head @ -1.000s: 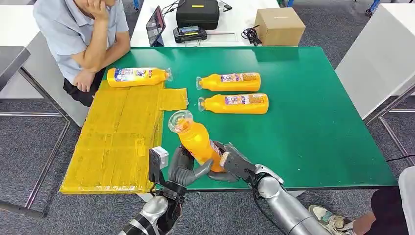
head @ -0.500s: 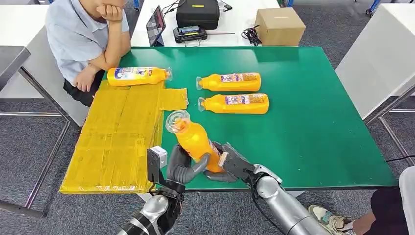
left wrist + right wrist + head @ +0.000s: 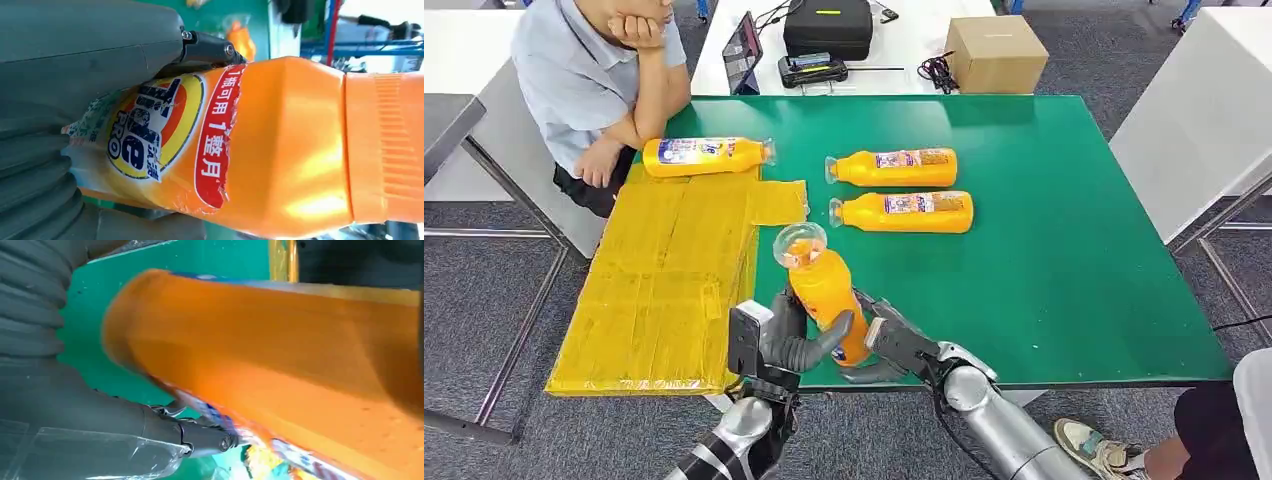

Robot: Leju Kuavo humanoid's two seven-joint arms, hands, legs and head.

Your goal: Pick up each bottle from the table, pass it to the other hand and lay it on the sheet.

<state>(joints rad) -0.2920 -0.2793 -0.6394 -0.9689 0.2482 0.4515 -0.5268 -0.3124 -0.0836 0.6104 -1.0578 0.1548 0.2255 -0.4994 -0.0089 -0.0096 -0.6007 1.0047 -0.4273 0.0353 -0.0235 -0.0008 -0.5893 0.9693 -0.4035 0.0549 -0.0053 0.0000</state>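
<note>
Orange detergent bottle (image 3: 822,295) stands near-upright above the green table (image 3: 1064,250), gripped by left hand (image 3: 796,338) and right hand (image 3: 892,345) together.

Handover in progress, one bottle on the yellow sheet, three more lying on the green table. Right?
Not quite: two bottles lie on the green table, not three. The head view shows it. One bottle is on the yellow sheet, and both the left hand and right hand touch the raised bottle.
</note>
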